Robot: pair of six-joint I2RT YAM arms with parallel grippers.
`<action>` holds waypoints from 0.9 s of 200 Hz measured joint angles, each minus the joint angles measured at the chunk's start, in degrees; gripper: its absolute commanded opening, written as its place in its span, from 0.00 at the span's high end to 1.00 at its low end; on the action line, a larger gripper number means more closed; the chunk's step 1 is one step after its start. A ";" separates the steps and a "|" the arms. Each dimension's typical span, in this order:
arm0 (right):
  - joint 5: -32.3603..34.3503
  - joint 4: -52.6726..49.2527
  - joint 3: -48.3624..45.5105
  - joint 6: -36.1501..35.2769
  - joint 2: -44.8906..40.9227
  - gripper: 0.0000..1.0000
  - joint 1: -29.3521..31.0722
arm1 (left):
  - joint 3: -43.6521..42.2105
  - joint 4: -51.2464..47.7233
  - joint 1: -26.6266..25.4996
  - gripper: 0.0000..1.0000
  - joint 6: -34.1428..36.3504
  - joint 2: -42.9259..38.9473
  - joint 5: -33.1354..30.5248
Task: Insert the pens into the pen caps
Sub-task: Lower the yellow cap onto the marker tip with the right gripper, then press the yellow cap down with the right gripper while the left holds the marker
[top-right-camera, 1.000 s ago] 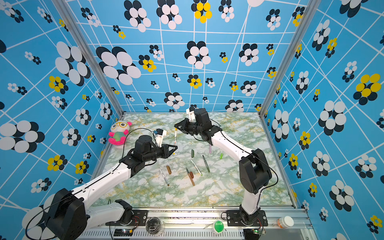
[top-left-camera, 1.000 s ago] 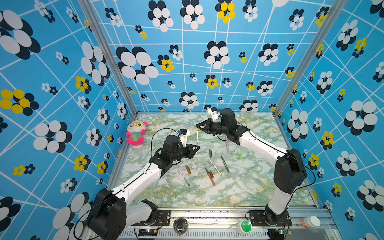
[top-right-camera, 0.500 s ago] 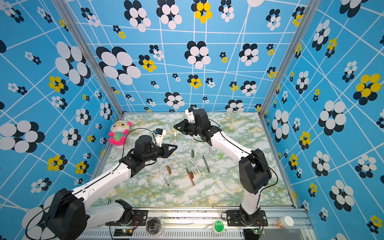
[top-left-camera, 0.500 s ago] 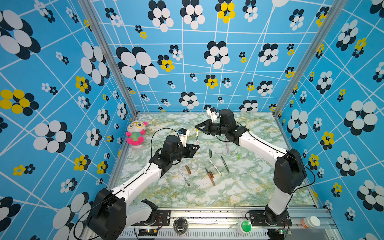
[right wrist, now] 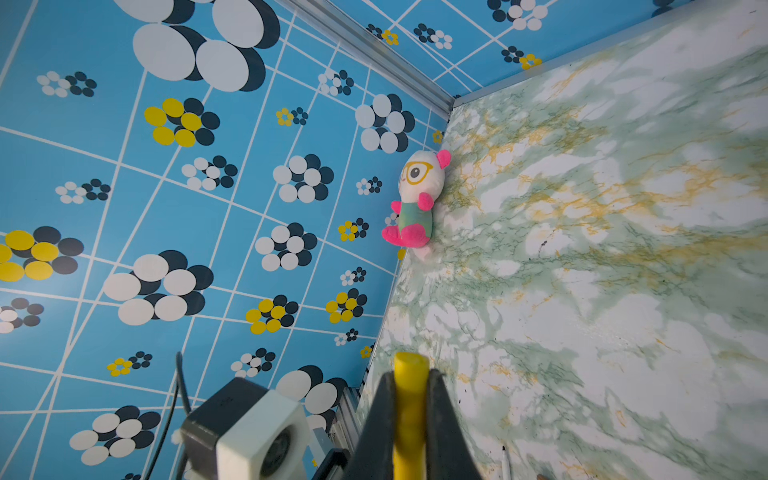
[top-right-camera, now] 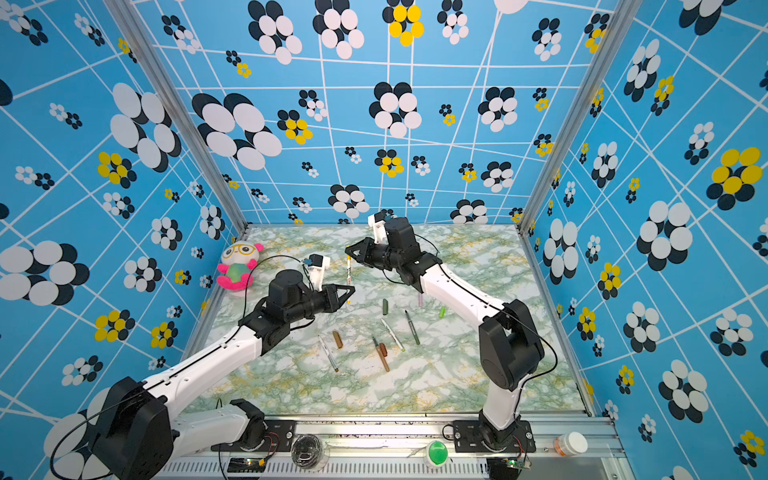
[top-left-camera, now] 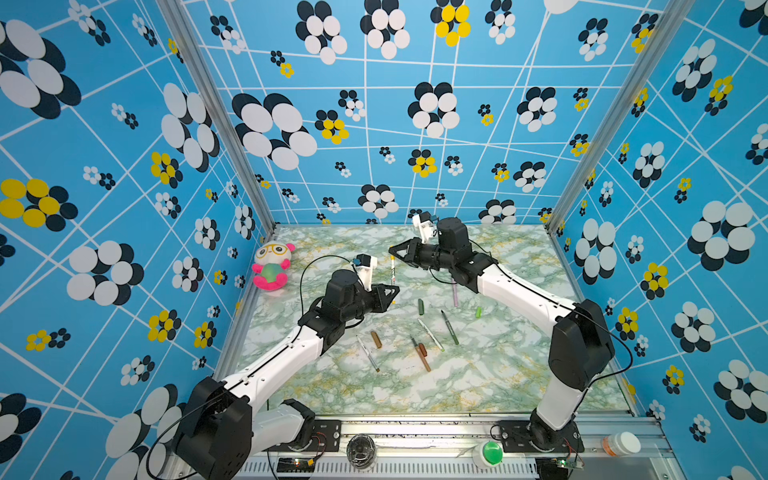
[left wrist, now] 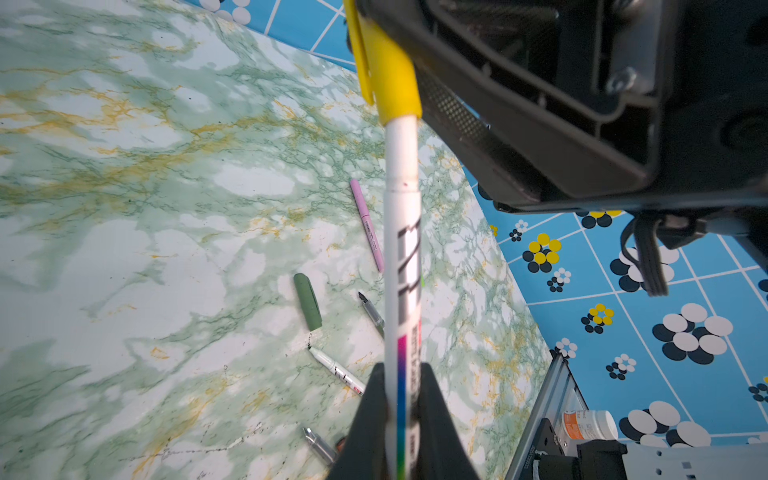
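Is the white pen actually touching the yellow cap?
Touching. In the left wrist view the white pen runs straight into the open mouth of the yellow cap, with no gap.

A: Link finish?
B: Left arm [top-left-camera: 286,357] and right arm [top-left-camera: 523,299]: white shells, black joint housings, small dark screws along the seams.
A: End hardware?
B: Left gripper [top-left-camera: 395,294] and right gripper [top-left-camera: 391,249]: black, tapered. A black cable [top-left-camera: 328,256] loops to the white-housed wrist camera [top-left-camera: 365,266].
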 measured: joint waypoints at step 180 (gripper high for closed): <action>1.62 6.08 -3.87 -5.35 -3.06 1.00 1.07 | 6.88 -7.89 -0.04 1.00 4.42 0.07 -2.34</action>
